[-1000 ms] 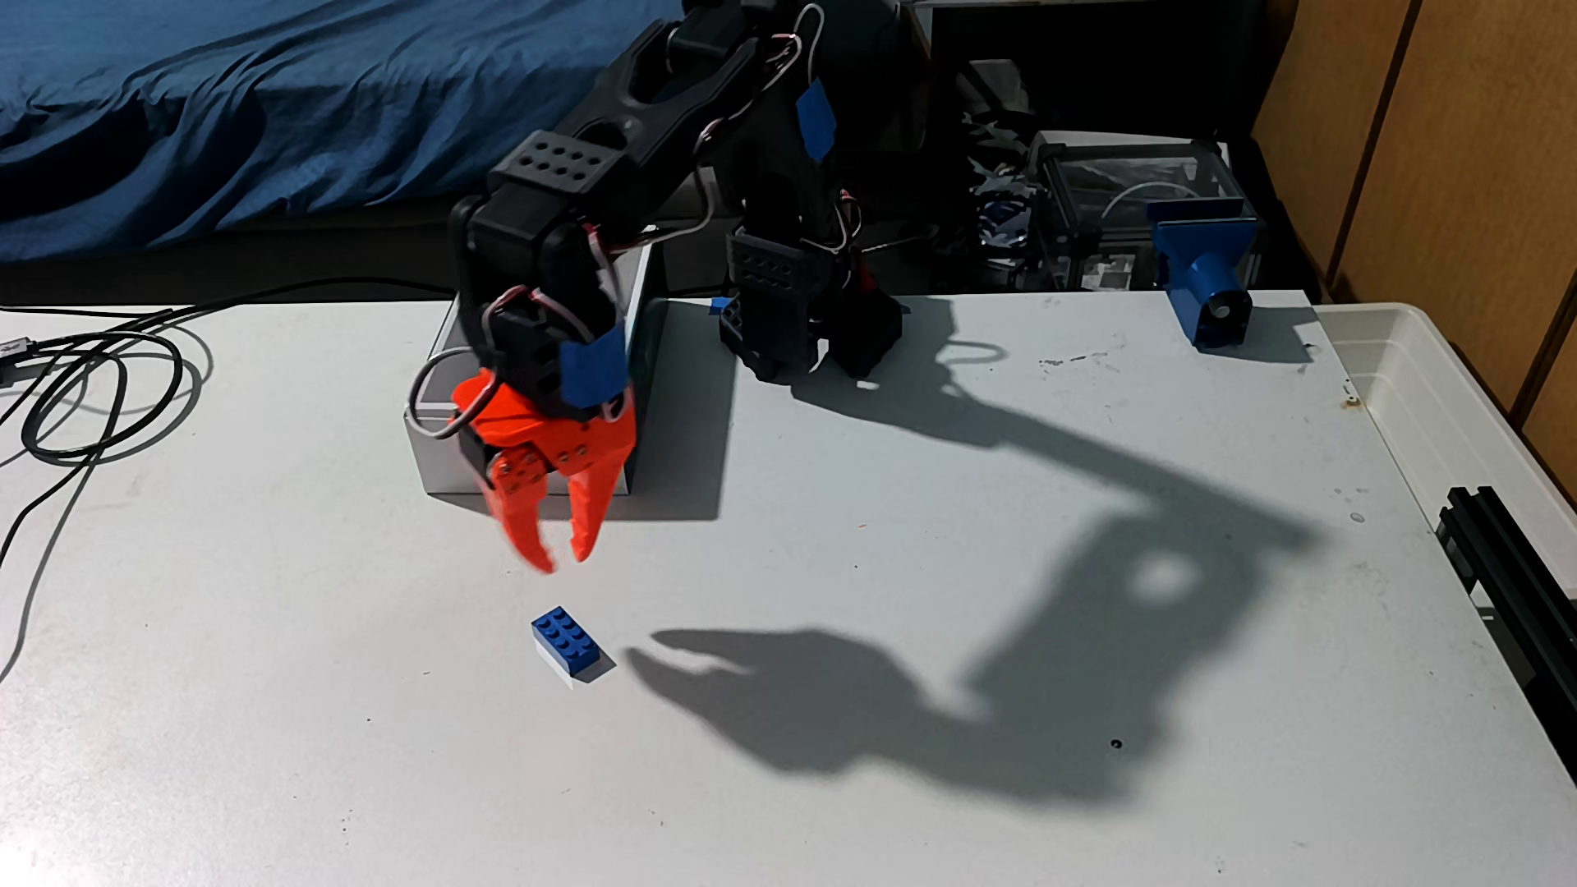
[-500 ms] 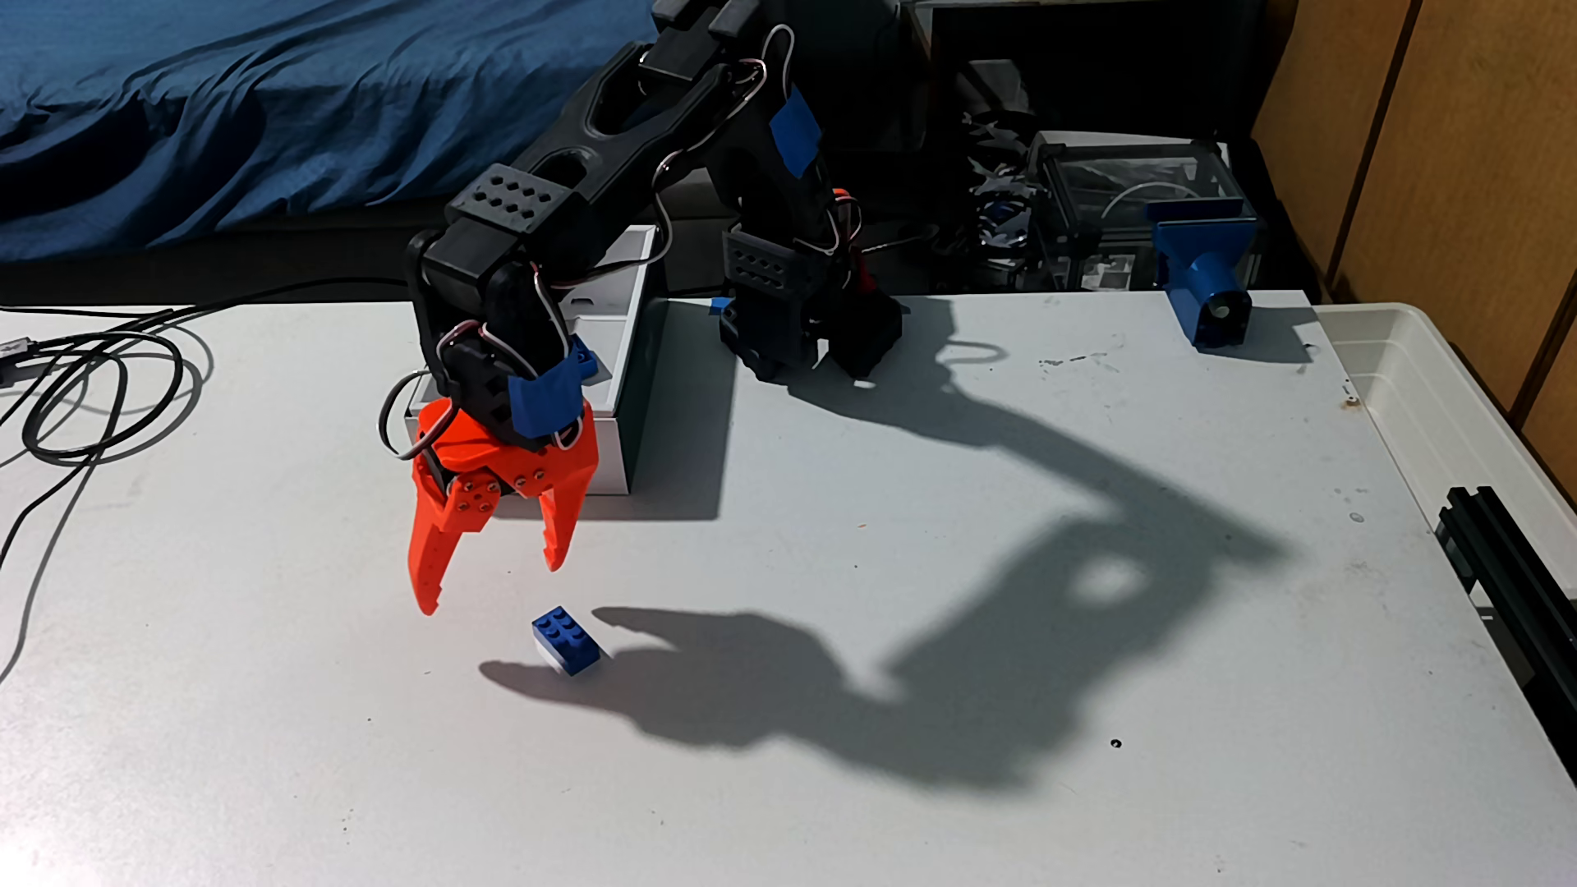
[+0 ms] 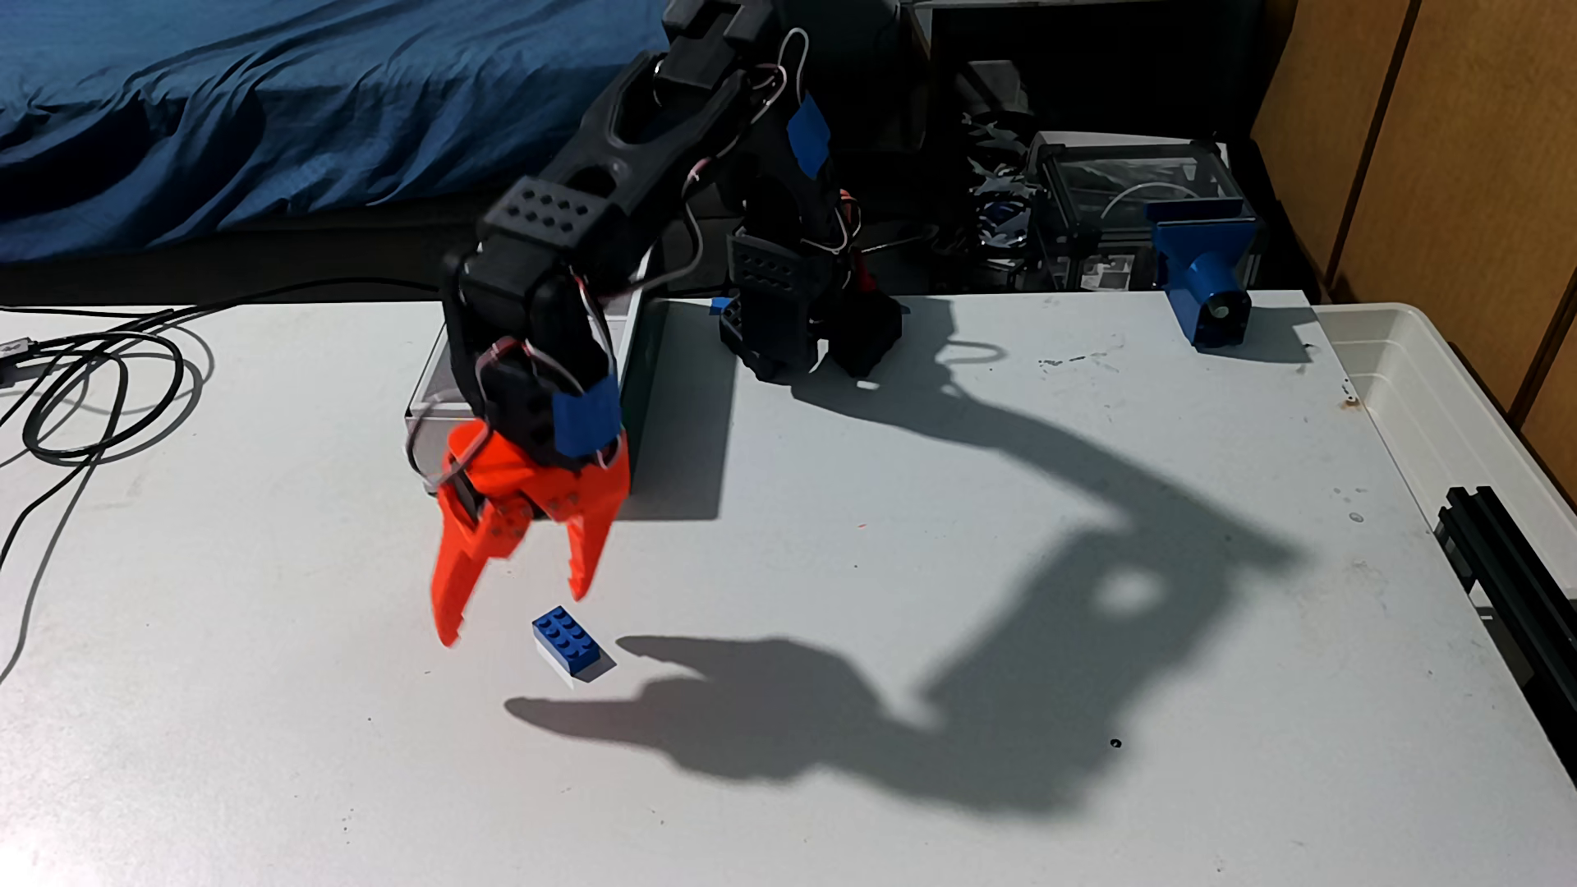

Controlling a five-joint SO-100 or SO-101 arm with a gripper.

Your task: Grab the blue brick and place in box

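Observation:
The blue brick (image 3: 569, 644) lies studs-up on the white table (image 3: 853, 785), near the middle front in the fixed view. My orange gripper (image 3: 514, 616) hangs open just above and to the left of it, with one long finger (image 3: 456, 580) left of the brick and the shorter finger (image 3: 589, 554) behind it. Nothing is between the fingers. The white box (image 3: 636, 341) stands behind the gripper, mostly hidden by the black arm; its dark side faces right.
Black cables (image 3: 94, 392) lie at the table's left edge. The arm's base (image 3: 806, 324) and a blue part (image 3: 1203, 264) stand at the back. A translucent bin (image 3: 1451, 409) borders the right edge. The arm's shadow covers the table right of the brick.
The gripper opened partway from nearly shut, then dropped lower and shifted slightly right toward the brick. The brick has not moved.

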